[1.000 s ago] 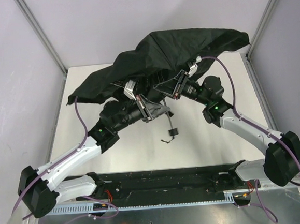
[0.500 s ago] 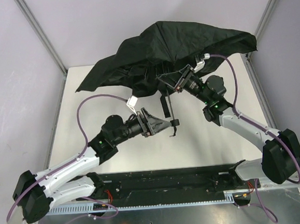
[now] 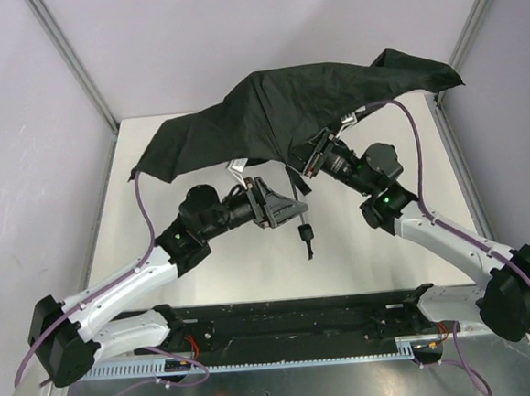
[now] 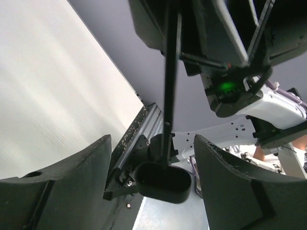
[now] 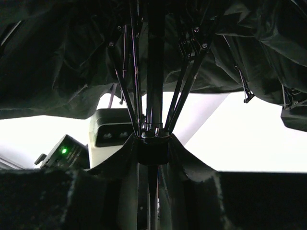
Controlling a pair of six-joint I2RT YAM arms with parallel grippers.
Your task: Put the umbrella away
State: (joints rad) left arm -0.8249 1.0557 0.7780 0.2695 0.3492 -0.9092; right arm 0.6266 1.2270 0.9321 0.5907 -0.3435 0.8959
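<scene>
Black umbrella (image 3: pixel 303 99): matte crumpled canopy (image 5: pixel 53 62), thin metal ribs (image 5: pixel 189 81), oval handle (image 4: pixel 163 182). Clamped at shaft (image 4: pixel 168 86) by right gripper (image 5: pixel 152 148); straddled, ungrasped, by splayed left gripper (image 4: pixel 152 141).

The umbrella (image 3: pixel 286 109) hangs half-open; right gripper (image 3: pixel 317 157) seemingly clamps its shaft; left gripper (image 3: pixel 282 208) just beside.

walls (image 3: pixel 188 39): pale lavender | frame posts (image 3: pixel 71 62): metal | table (image 3: pixel 226 284): white, evenly lit

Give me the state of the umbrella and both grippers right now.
Black folding fabric umbrella: canopy partly open and sagging, held aloft.
Its small black handle: ungripped, at the shaft's low end.
Left gripper: open, fingers either side of the shaft.
Right gripper: shut on the shaft under the canopy.
</scene>
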